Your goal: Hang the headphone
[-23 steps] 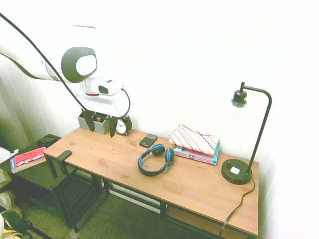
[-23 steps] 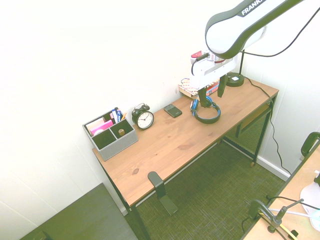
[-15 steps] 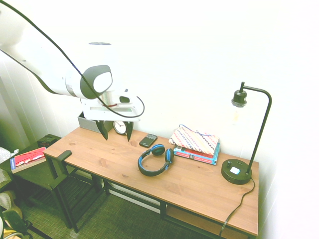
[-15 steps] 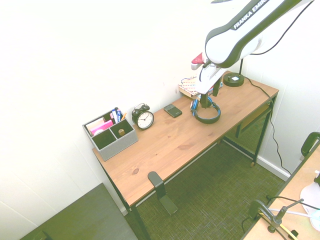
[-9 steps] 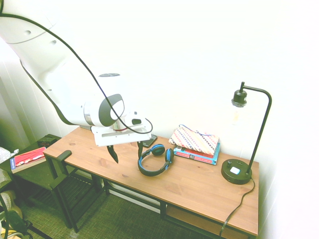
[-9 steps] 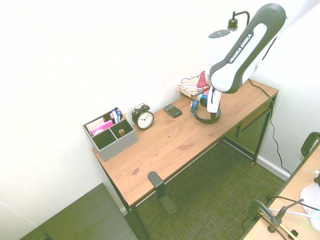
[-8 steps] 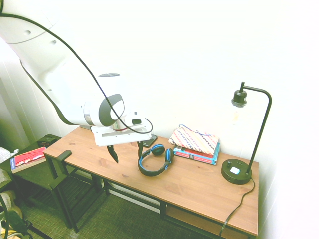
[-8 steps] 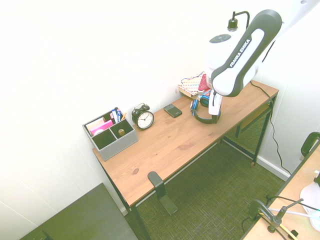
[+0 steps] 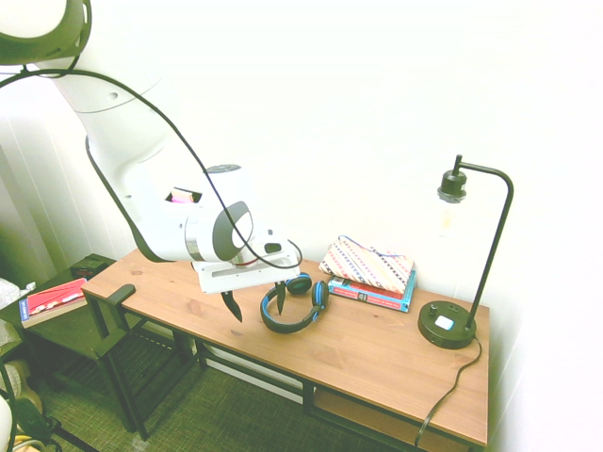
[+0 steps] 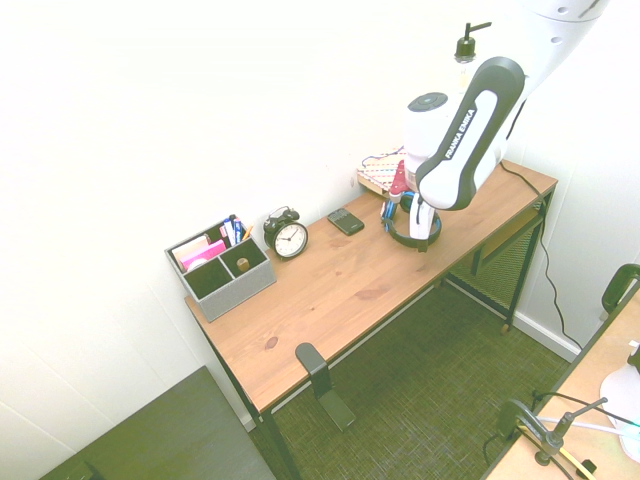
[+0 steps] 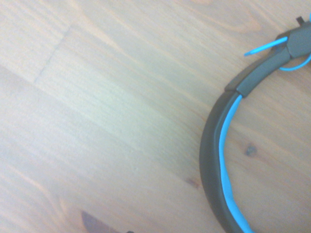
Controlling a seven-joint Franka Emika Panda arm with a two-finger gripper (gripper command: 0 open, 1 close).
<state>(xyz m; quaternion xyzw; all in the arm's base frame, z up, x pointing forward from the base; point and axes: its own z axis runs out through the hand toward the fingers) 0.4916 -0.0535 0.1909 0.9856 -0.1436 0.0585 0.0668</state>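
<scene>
a black-and-blue headphone (image 9: 294,306) lies flat near the middle of a wooden bench (image 9: 377,353). the open gripper (image 9: 255,301) hangs at its nine o'clock side, fingers spread, holding nothing.

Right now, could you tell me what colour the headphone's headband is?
The headband is black with a bright blue inner strip, clearest in the wrist view.

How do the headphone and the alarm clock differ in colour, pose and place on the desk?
The headphone is black and blue; the alarm clock is black with a white face. The headphone lies flat; the alarm clock stands upright. The headphone lies near the books; the alarm clock stands beside the grey organizer. Both rest on the wooden desk.
</scene>
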